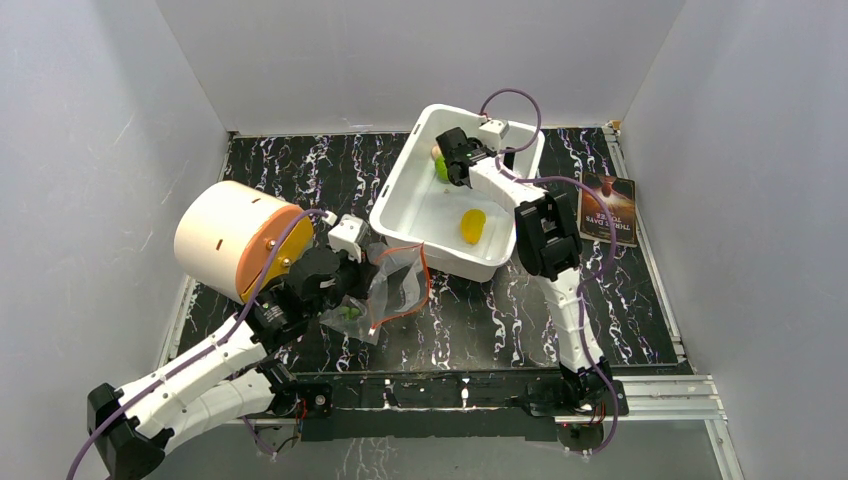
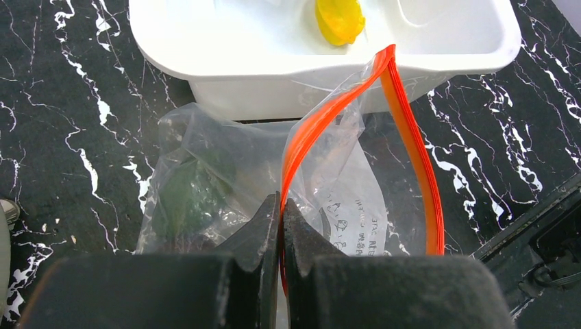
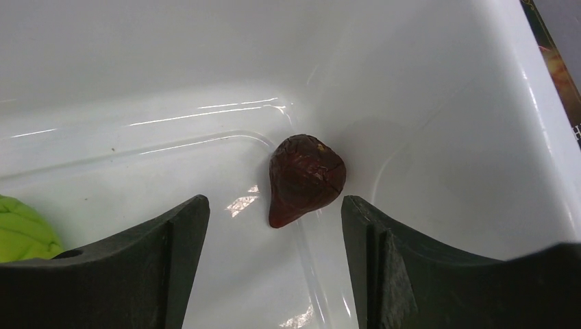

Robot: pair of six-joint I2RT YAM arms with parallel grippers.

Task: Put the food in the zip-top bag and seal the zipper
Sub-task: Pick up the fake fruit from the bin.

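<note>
Item: zip-top bag [image 2: 342,181], clear crinkly film with printed label patch, lying on the black marbled table [image 1: 500,320] just in front of the white tub [image 1: 420,205], its mouth turned towards the tub. Zipper [image 2: 408,130]: red-orange strip, unsealed, one lip arched up and apart from the other so the mouth gapes. Contents: one dark green piece [image 2: 185,199], likely the avocado, down in the closed end. Left fingers [image 2: 257,236]: clenched on the near lip of the bag, film and strip pinched between them. Right fingers [image 3: 171,240]: spread wide, grasping nothing, poised inside the tub to either side of the dark purple-brown fruit [image 3: 305,179], which sits apart from both near a corner. Also in the tub: lime [image 3: 24,229] at the left edge of the right wrist view, and the yellow mango piece [image 2: 339,19] nearer the bag. Handling: the bag is limp, light and slick, and likely to slide or fold shut unless its lip is held; the stiffer zipper strip is the sound place to take it. The fruit looks small, hard and rounded, apt to roll or squirt out; best taken squarely across its widest part. Other stock: cream drum with orange face [image 1: 235,240]; dark printed card [image 1: 608,210].
</note>
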